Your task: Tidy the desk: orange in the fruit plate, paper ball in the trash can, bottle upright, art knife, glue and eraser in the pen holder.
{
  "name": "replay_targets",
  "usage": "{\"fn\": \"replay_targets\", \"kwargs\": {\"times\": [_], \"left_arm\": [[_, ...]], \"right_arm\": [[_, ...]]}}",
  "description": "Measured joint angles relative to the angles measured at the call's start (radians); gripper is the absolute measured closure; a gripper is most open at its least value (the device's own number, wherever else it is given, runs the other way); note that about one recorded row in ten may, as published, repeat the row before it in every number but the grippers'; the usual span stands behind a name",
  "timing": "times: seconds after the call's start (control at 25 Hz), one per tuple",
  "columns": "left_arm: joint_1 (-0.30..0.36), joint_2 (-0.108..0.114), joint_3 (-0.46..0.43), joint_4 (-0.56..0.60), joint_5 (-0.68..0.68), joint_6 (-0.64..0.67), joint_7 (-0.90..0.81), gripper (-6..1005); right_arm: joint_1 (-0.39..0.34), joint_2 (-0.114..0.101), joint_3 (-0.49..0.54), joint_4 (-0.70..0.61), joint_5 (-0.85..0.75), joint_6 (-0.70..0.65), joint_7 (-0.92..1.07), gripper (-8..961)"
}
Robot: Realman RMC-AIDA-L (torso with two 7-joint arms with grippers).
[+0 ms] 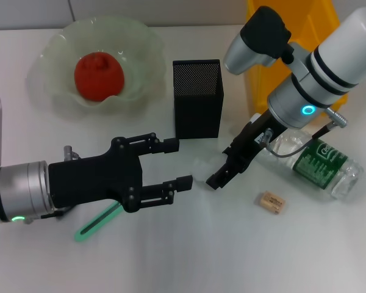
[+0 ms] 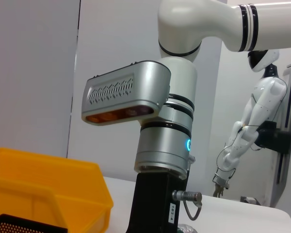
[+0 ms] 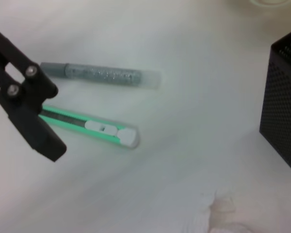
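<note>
Judging from the head view, one step looks done: the orange [image 1: 99, 75] lies in the fruit plate [image 1: 143, 43]. The bottle [image 1: 317, 165] lies on its side under the right arm, and the eraser [image 1: 272, 202] rests on the desk [image 1: 201, 256] just beside it. The art knife [image 3: 94, 127] and the glue [image 3: 101, 74] lie side by side on the desk, so the pen holder [image 1: 198, 97] seems not filled yet. I see a paper ball but no trash can. The left gripper [image 1: 177, 163] hovers over the knife, fingers spread, holding nothing. The right gripper [image 1: 229, 168] hangs near the bottle; it is open. The desk is plain white, with a yellow bin [image 1: 293, 36] behind and grey walls around.
</note>
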Motion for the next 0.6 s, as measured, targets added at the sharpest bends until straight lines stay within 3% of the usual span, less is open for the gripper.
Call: {"fn": "replay_targets", "kwargs": {"times": [0.44, 0.56, 0.6], "left_arm": [[-0.002, 0.0, 0.0, -0.001, 0.0, 0.0, 0.0, 331], [-0.002, 0.0, 0.0, -0.002, 0.0, 0.0, 0.0, 332], [-0.002, 0.0, 0.0, -0.003, 0.0, 0.0, 0.0, 333]], "right_arm": [[-0.015, 0.0, -0.006, -0.028, 0.0, 0.001, 0.0, 208], [-0.051, -0.003, -0.002, -0.083, 0.0, -0.017, 0.004, 397], [-0.067, -0.004, -0.002, -0.105, 0.001, -0.024, 0.005, 404]]}}
